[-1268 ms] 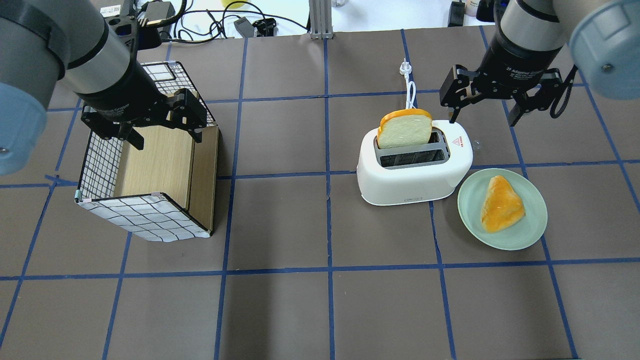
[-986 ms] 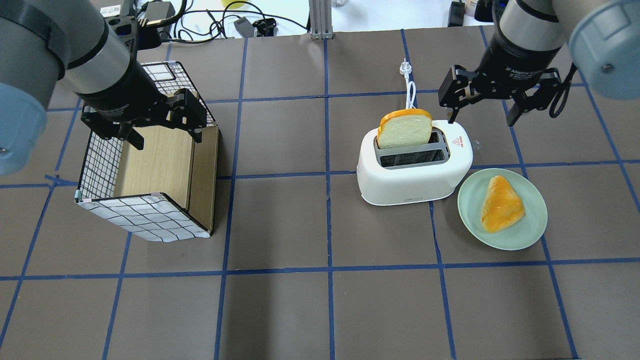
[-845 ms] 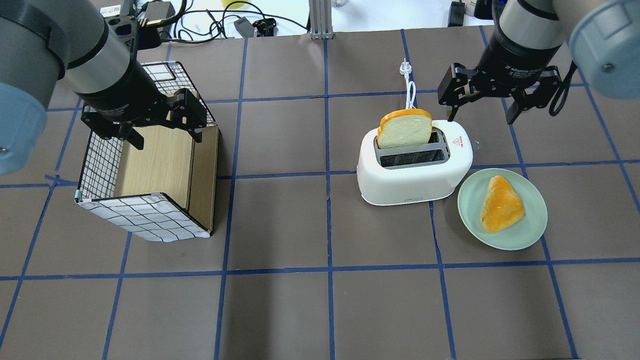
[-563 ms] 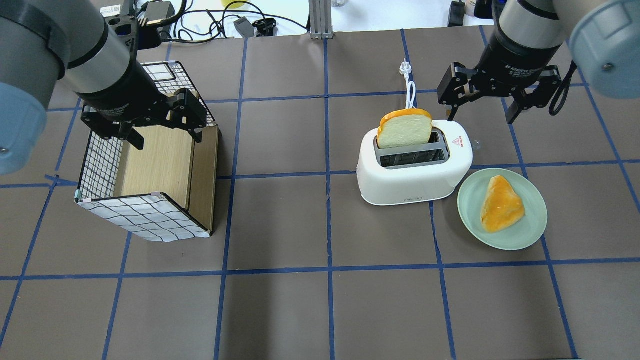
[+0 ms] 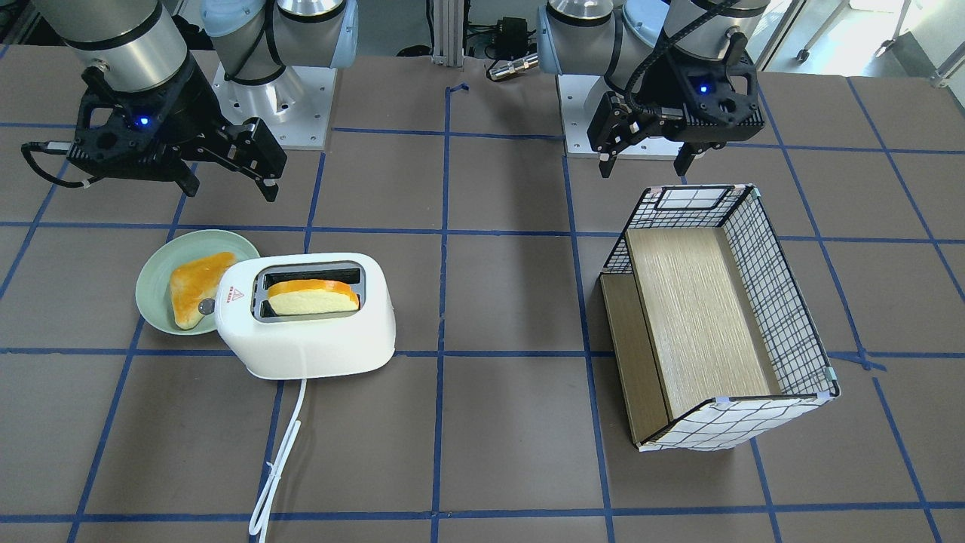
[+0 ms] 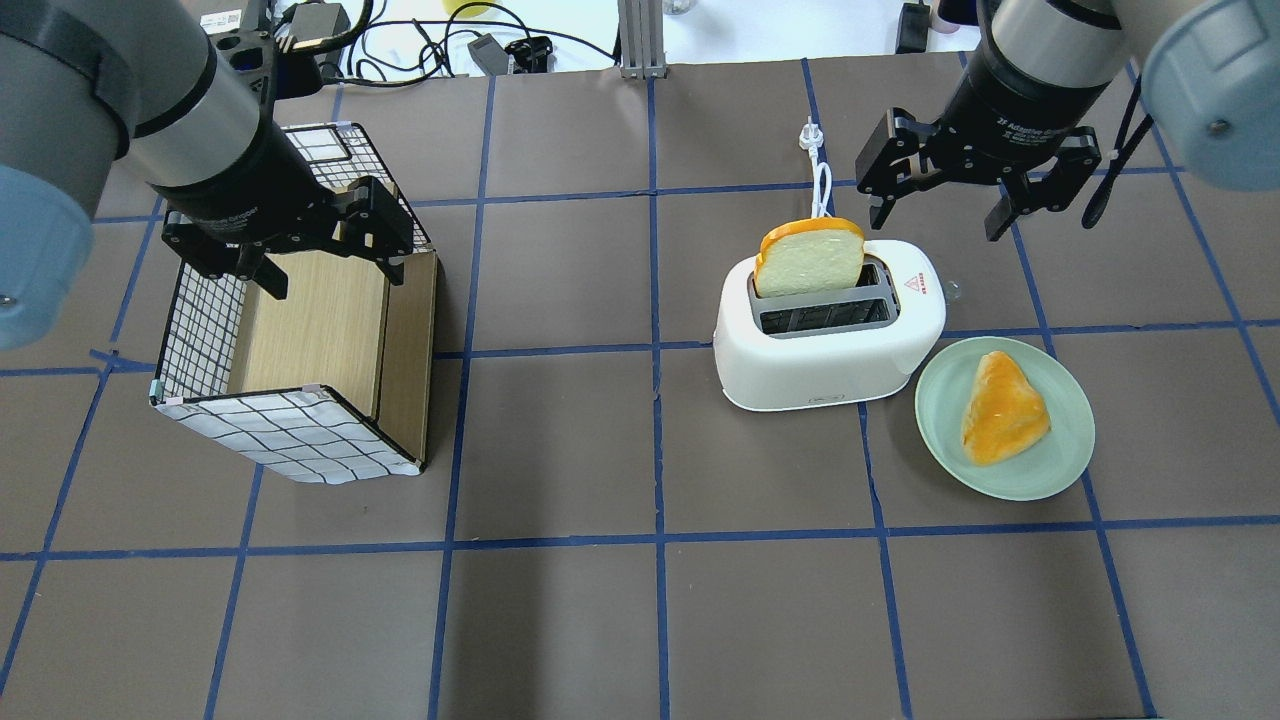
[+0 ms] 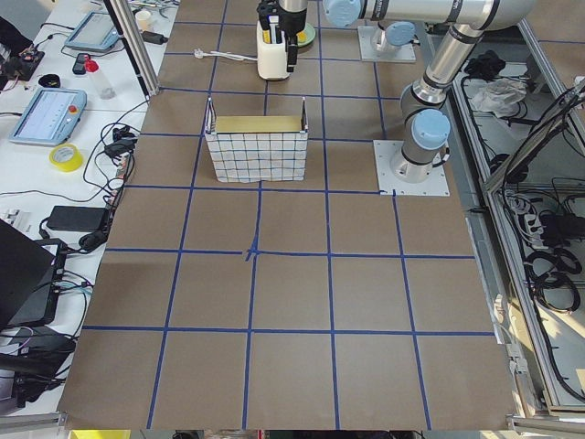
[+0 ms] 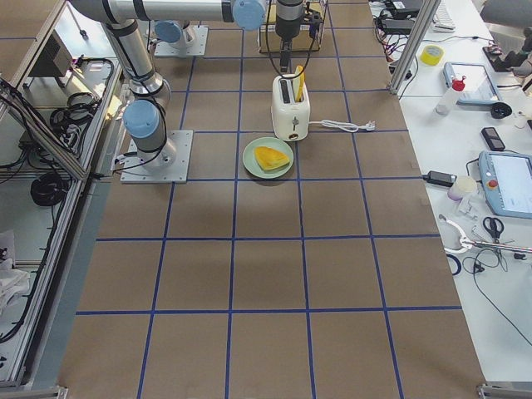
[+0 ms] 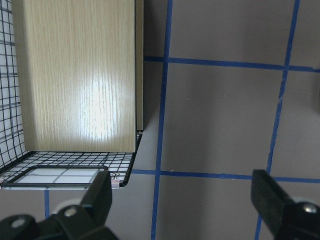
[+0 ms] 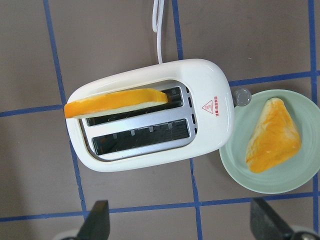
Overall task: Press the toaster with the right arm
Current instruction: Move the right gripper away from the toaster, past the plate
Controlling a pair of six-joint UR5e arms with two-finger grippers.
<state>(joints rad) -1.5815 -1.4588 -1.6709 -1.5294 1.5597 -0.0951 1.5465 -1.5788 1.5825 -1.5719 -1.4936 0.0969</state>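
Overhead and wrist views of the press-toaster task. The toaster (image 6: 830,350) stands upright on the desk (image 6: 640,620), toward 2 o'clock from the desk's centre in the overhead view. A bread slice (image 6: 810,260) stands tall out of its far slot, and the near slot is empty. The small grey knob (image 10: 242,96) projects from the toaster's 3 o'clock end, beside the red warning sticker (image 10: 212,107). The white cord (image 6: 821,180) trails off toward 12 o'clock. A green plate (image 6: 1060,470) with a pastry wedge (image 6: 1003,408) lies just beside the toaster at its 4 o'clock.

The right arm (image 6: 1035,75) hangs above the desk at the toaster's 1 o'clock. The right jaws are spread wide, hold nothing and touch nothing. The left arm (image 6: 200,130) is well apart at 9 o'clock, over a wire basket (image 6: 290,430) tipped on its side. The left jaws are likewise spread and empty.

Handling, as judged: the toaster looks like a light, hollow shell of smooth, stiff plastic. A sideways push would probably slide or tip it, perhaps against the plate. No grasp seems called for. The likely contact is the grey knob, pressed straight down by one fingertip. The knob is small and rounded, so an off-centre touch may slip off. The raised slice suggests the press is not yet made.
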